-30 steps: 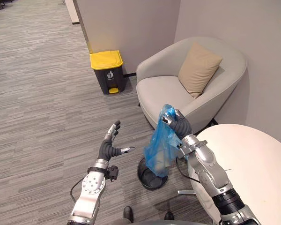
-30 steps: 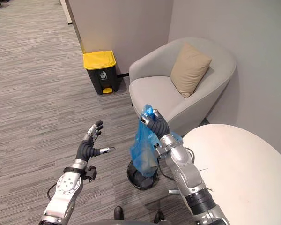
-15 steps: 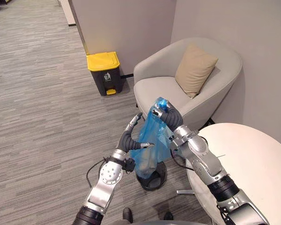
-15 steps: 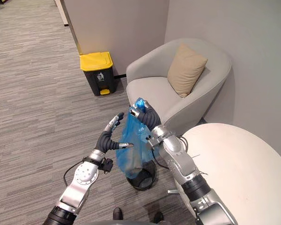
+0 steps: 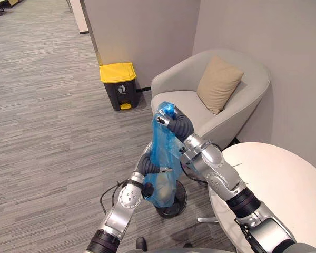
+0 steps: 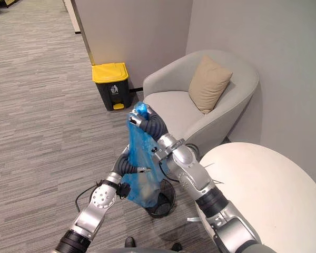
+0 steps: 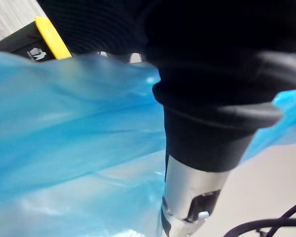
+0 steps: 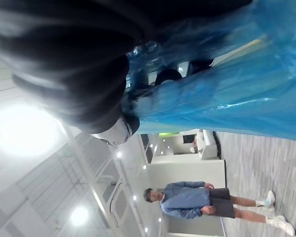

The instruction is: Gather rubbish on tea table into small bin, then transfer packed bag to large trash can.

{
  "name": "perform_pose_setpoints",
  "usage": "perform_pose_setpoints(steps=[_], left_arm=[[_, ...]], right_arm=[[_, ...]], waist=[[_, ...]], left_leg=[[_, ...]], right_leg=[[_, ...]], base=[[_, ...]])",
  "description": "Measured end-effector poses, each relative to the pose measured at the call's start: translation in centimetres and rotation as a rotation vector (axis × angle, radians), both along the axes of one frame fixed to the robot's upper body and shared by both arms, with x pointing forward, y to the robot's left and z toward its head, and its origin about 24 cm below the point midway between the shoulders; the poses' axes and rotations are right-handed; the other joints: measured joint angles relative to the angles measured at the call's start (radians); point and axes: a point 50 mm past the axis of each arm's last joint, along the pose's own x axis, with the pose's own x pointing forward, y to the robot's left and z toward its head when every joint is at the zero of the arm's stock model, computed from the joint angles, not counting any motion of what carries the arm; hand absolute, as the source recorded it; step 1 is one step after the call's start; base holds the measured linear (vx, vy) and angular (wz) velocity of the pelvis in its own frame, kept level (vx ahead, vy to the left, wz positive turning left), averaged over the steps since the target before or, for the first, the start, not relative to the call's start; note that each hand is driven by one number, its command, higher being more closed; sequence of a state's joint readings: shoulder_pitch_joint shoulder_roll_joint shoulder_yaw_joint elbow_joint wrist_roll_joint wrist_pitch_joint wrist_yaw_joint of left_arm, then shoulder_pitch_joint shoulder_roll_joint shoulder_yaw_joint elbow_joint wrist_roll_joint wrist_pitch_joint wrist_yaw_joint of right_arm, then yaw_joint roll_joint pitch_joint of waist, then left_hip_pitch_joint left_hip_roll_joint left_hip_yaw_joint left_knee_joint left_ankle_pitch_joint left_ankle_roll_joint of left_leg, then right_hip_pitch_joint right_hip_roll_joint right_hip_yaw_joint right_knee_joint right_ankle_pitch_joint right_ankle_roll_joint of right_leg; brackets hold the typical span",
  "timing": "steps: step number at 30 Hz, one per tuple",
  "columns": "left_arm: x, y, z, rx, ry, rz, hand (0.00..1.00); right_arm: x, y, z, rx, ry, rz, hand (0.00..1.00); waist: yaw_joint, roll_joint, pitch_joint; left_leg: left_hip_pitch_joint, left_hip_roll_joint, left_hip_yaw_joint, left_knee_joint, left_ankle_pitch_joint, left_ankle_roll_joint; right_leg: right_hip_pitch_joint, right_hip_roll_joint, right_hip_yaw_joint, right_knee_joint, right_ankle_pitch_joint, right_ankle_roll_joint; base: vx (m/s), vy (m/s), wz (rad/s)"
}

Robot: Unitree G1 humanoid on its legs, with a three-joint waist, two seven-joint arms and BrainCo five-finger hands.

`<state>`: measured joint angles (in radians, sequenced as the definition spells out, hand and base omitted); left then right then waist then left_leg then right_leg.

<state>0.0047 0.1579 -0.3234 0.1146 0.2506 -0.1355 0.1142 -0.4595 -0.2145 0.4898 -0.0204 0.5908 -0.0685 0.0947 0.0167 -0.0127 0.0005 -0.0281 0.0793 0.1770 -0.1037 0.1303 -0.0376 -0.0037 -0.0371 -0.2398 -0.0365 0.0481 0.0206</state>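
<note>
Blue bag (image 5: 163, 153) hangs over the small bin (image 5: 180, 198), its top gripped in the right hand (image 5: 175, 123). I cannot tell if the left hand (image 5: 149, 166) holds it. Carrying it to the yellow-lidded trash can (image 5: 118, 87) is left.

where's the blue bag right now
Centre of left eye view: blue bag hangs from right robot hand above small bin, left robot hand beside it.
</note>
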Motion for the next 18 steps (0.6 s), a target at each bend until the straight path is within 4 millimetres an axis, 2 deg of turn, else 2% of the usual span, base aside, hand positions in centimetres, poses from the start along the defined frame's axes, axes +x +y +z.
perform_pose_setpoints(steps=[6, 8, 10, 18], left_arm=[[-1.8, 0.4, -2.5, 0.007, 0.106, 0.027, 0.0], [-1.8, -0.1, -3.5, 0.02, 0.146, 0.016, 0.0], [-0.8, -0.4, -4.9, 0.089, 0.211, 0.021, 0.0], [0.0, -0.8, -4.6, 0.116, 0.193, 0.059, 0.0]], right_arm=[[-0.5, 1.3, 0.7, 0.033, -0.007, 0.057, 1.0], [-0.9, 1.9, 0.7, 0.027, -0.014, 0.084, 1.0], [-1.8, 2.9, 0.7, 0.021, -0.023, 0.138, 1.0], [-1.8, 3.0, 0.8, 0.056, 0.004, 0.129, 1.0]], waist=[[0.004, -0.007, -0.006], [0.006, -0.011, -0.009], [0.002, -0.018, -0.014], [0.0, -0.025, -0.017]], left_leg=[[0.002, 0.001, 0.001, 0.0, 0.0, 0.0], [0.004, 0.009, 0.001, 0.0, -0.001, -0.001], [0.002, 0.014, 0.004, 0.0, -0.004, -0.005], [0.003, 0.023, 0.013, 0.0, -0.004, -0.005]], right_leg=[[0.001, 0.0, 0.0, 0.0, 0.0, 0.0], [0.0, 0.0, 0.002, -0.001, 0.0, 0.0], [0.0, -0.001, 0.007, -0.001, 0.001, -0.002], [-0.003, 0.008, 0.017, -0.003, 0.003, -0.005]], base=[[0.0, 0.0, 0.0], [0.0, 0.0, 0.0], [0.0, 0.0, -0.06], [0.0, 0.0, -0.05]])
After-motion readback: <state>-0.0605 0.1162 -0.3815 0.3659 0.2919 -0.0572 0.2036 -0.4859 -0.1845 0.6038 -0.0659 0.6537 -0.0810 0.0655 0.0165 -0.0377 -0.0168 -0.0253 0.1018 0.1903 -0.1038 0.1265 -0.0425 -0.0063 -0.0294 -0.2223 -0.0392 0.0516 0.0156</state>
